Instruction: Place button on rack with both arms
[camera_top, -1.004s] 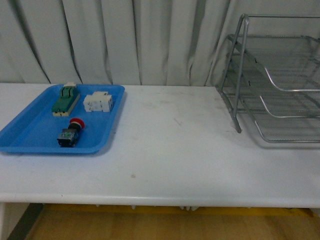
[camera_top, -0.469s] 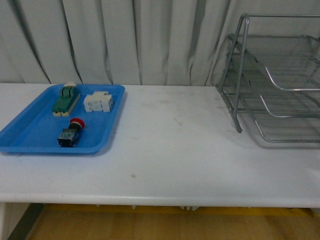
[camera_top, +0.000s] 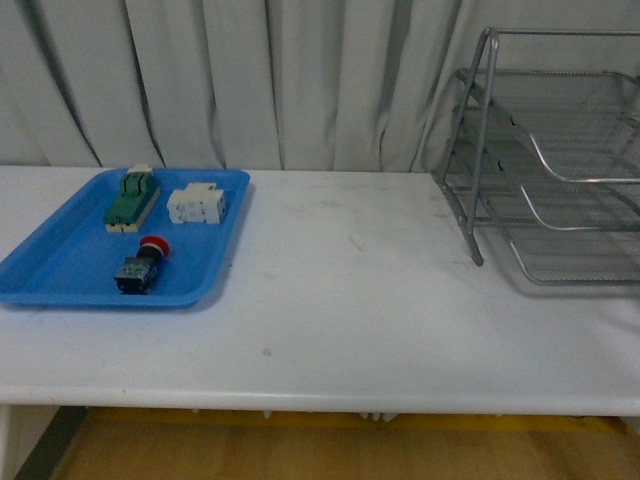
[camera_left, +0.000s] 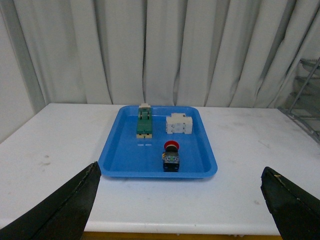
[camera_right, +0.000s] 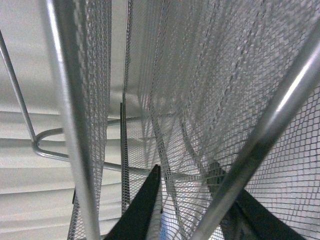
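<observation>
The button (camera_top: 142, 263), red cap on a black body, lies on its side near the front of the blue tray (camera_top: 60, 270). It also shows in the left wrist view (camera_left: 171, 156). The silver wire-mesh rack (camera_top: 545, 160) stands at the table's right. Neither arm shows in the front view. My left gripper (camera_left: 182, 210) is open and empty, its dark fingers (camera_left: 60, 212) wide apart at the table's near edge, well short of the button. My right gripper (camera_right: 192, 205) is closing at the rack's mesh (camera_right: 200, 100), which fills the right wrist view.
A green-and-cream switch block (camera_top: 132, 200) and a white terminal block (camera_top: 196, 205) lie at the back of the blue tray. Grey curtains (camera_top: 250, 80) hang behind the white table (camera_top: 350, 300). The table's front edge runs near the bottom of the front view.
</observation>
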